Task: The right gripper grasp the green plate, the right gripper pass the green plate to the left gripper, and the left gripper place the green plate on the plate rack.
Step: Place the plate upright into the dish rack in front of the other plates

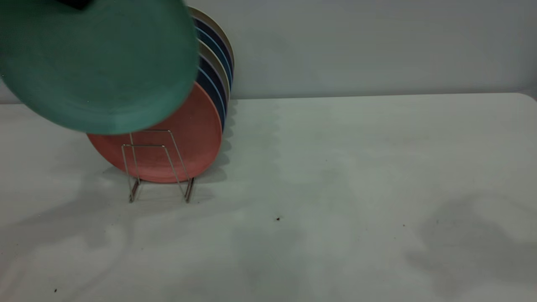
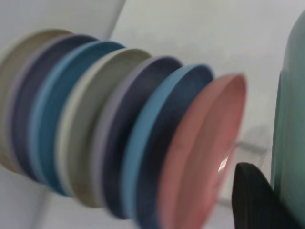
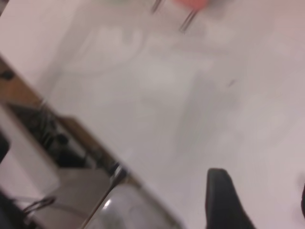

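Observation:
The green plate (image 1: 96, 63) hangs tilted in the air at the top left, above and in front of the plate rack (image 1: 157, 167). A black bit of my left gripper (image 1: 75, 3) shows at its upper rim. In the left wrist view the gripper (image 2: 276, 183) is shut on the green plate (image 2: 293, 119): one black finger (image 2: 252, 200) lies against its face, and the other finger is hidden behind it. My right gripper (image 3: 259, 205) is open and empty above bare table, and out of the exterior view.
The rack holds a salmon-pink plate (image 1: 184, 138) at the front, with several blue, navy and beige plates (image 1: 216, 54) behind it. They also show in the left wrist view (image 2: 119, 133). The rack's two front wire loops hold no plate. The table edge (image 3: 95, 143) lies near the right arm.

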Controlling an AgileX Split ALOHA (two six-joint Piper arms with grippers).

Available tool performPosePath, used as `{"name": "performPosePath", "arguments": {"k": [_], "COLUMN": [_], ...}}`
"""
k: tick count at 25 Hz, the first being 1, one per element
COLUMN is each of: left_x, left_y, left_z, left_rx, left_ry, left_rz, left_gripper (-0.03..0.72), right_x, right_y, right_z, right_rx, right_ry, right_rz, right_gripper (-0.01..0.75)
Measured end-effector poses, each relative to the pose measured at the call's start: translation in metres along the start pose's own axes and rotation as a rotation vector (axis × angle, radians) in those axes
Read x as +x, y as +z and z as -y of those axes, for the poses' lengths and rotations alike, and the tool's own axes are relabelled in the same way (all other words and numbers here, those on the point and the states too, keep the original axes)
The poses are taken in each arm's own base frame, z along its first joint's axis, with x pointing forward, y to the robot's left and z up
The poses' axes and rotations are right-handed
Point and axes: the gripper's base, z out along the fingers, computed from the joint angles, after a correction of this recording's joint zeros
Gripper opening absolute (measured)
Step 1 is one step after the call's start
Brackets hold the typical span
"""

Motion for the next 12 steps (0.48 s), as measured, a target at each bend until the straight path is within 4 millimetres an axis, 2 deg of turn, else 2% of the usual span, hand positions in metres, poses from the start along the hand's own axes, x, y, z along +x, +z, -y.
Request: {"name": "performPosePath", "arguments": {"k": [5,8,12], "left_x": [0.002,0.004,0.012], "left_y": [0.002,0.01,0.023], "left_z": [-0.002,-0.005,-0.006], "left_rx": [-0.008,-0.02,0.0], "left_ry": [0.333,0.381,0.371], "left_rz": [-0.009,0.004,-0.006], "left_gripper": [0.135,0.135,0.135], "right_x": [0.062,0.098,0.131], "right_y": [0.0,-0.002,-0.009], "right_z": [-0.028,-0.041,-0.053], "right_rx": [0.008,0.048,0.143], "right_ry": [0.033,0.061,0.068], "right_rz": [-0.07,-0.111,-0.136], "right_gripper": [0.411,0.409,0.409]}}
